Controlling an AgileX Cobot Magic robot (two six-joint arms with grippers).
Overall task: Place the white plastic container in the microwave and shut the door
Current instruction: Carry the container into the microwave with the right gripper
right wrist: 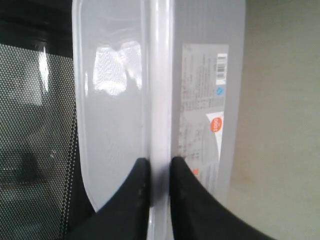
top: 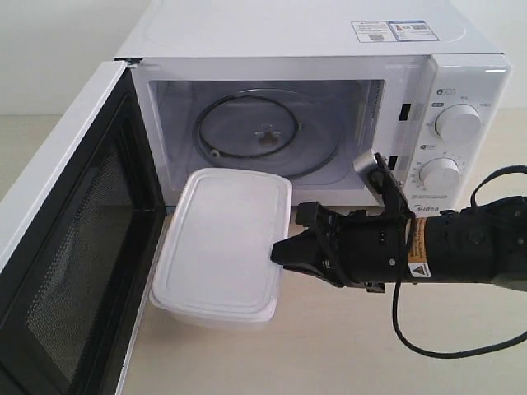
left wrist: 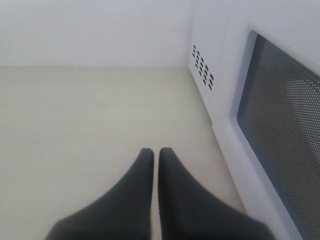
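White plastic container point(top: 222, 247) is pinched by its lid rim between the closed fingers of the right gripper point(top: 284, 253) and held at the sill of the open microwave point(top: 296, 33), presumably for sliding inside, while the left gripper point(left wrist: 155, 160), shut on nothing, is poised beside the swung-out door point(top: 58, 206).

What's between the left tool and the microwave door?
Only bare tabletop, per the left wrist view; the left tool sits shut, apart from the door.

White container point(top: 218, 247), white microwave point(top: 288, 33), black-mesh door point(top: 74, 271), black right tool point(top: 277, 253).
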